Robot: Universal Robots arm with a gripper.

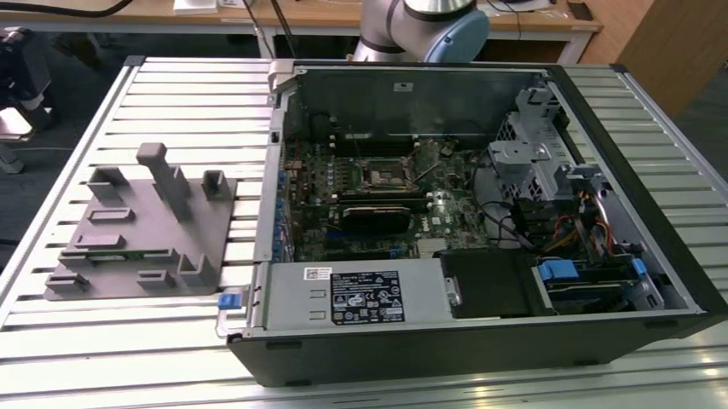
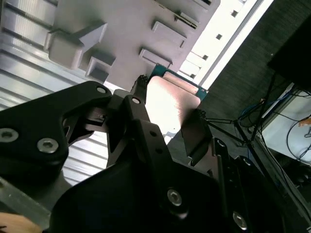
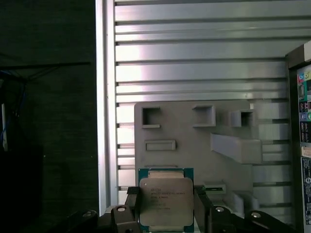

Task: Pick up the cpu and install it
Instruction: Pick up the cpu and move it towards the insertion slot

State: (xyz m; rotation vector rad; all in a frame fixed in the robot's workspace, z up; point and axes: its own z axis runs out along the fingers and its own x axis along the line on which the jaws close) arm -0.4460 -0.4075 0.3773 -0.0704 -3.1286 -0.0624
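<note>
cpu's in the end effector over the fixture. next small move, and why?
Probably translate sideways toward the open computer case, keeping height. The end effector grips the cpu by two edges, held above the grey fixture, while the motherboard socket sits inside that case.

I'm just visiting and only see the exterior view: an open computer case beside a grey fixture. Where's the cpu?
Observer: In the first wrist view the cpu sits between the fingers, silvery top facing the camera.
Operator: Held on both sides?
Observer: Yes, in the second wrist view a dark finger meets each of two opposite edges.
Operator: What's beyond it?
Observer: Past it, that first wrist view shows the grey fixture on the slatted table.
</note>
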